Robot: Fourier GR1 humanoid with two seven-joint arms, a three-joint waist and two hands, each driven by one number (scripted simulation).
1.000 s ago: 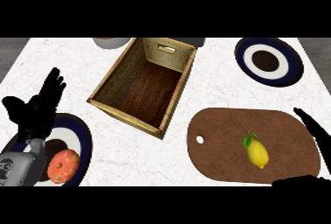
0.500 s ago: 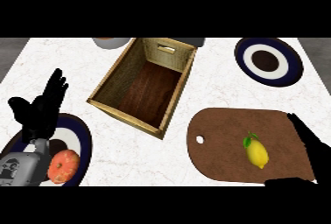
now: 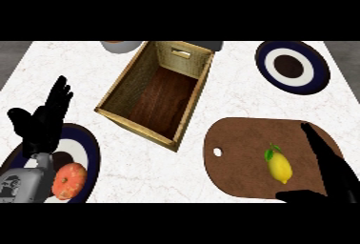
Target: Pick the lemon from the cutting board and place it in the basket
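A yellow lemon (image 3: 280,167) with a green leaf lies on the brown oval cutting board (image 3: 243,152) at the lower right. My right hand (image 3: 330,167) is open just right of the lemon, fingers straight and pointing up over the board, thumb low beneath the fruit, not touching it. The wooden basket (image 3: 119,97) stands at the centre top, tilted, with nothing inside. My left hand (image 3: 42,121) rests open at the left, fingers up.
A dark-rimmed plate (image 3: 88,152) at the lower left holds an orange-red fruit (image 3: 69,181). Another dark-rimmed plate (image 3: 292,66) sits at the top right. A grey bowl (image 3: 121,45) shows at the top edge behind the basket.
My right hand has moved left over the cutting board, closing in on the lemon. The left hand has drifted slightly right. The lemon has not moved.
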